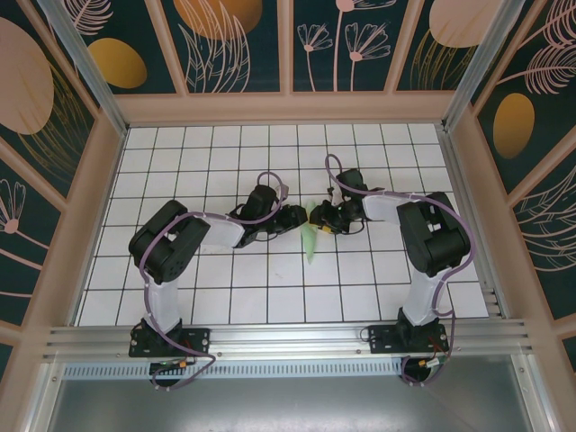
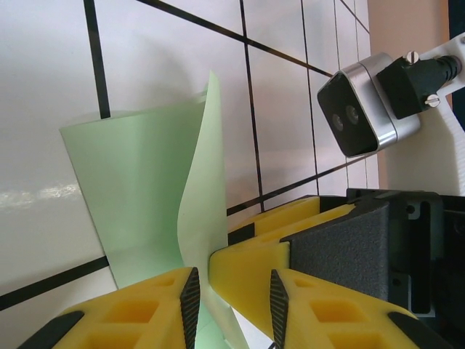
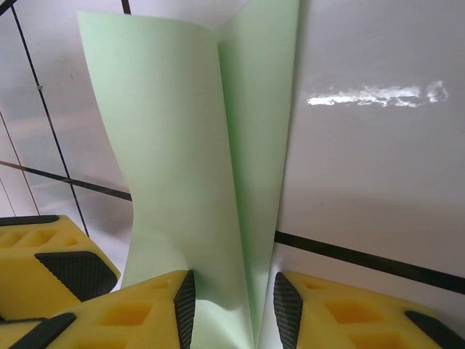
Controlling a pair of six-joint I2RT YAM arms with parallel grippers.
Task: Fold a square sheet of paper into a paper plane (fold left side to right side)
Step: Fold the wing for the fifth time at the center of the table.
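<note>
On the white black-gridded table (image 1: 180, 270), the left gripper (image 1: 300, 219) reaches in from 9 o'clock, the right gripper (image 1: 318, 218) from 3. Both stand part-open, unclenched, straddling the creased pale green square sheet of paper (image 1: 310, 241) at centre.

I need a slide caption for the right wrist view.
Creased pale green paper sheet stands between the right gripper's yellow fingers over a white gridded tabletop.
</note>
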